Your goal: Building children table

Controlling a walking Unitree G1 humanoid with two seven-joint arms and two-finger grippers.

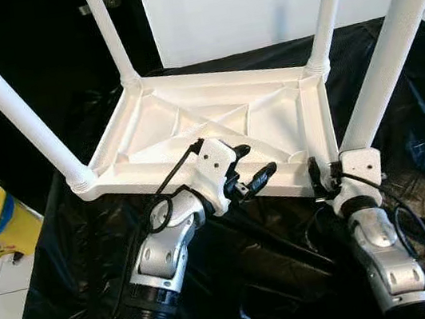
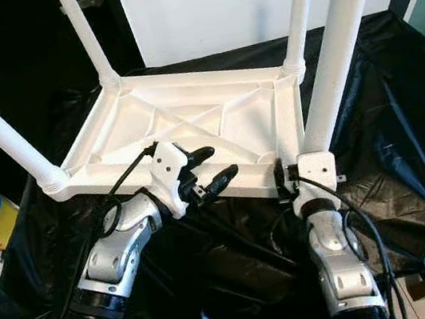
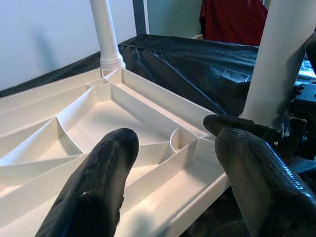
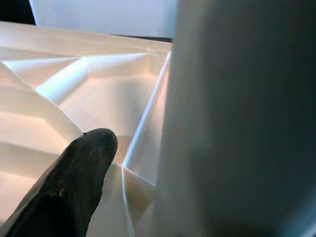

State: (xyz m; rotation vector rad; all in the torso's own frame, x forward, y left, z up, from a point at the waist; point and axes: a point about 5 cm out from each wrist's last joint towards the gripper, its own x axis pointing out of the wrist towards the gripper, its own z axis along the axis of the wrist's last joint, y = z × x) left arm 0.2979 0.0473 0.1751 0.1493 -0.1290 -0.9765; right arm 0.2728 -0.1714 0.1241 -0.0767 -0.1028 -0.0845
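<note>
On the black-draped desk (image 1: 409, 177) lies the upturned white children's table (image 1: 208, 132). The left gripper (image 1: 248, 171), fingers spread, hovers at its near rim; the right gripper (image 1: 322, 180) is at the near-right leg (image 1: 389, 50).

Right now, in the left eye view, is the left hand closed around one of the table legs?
No. The left hand hovers with fingers apart at the near edge of the upturned tabletop, gripping no leg.

A surface under black sheeting (image 1: 413, 200) – on it lies the white table (image 1: 192, 134), upside down – legs up.
</note>
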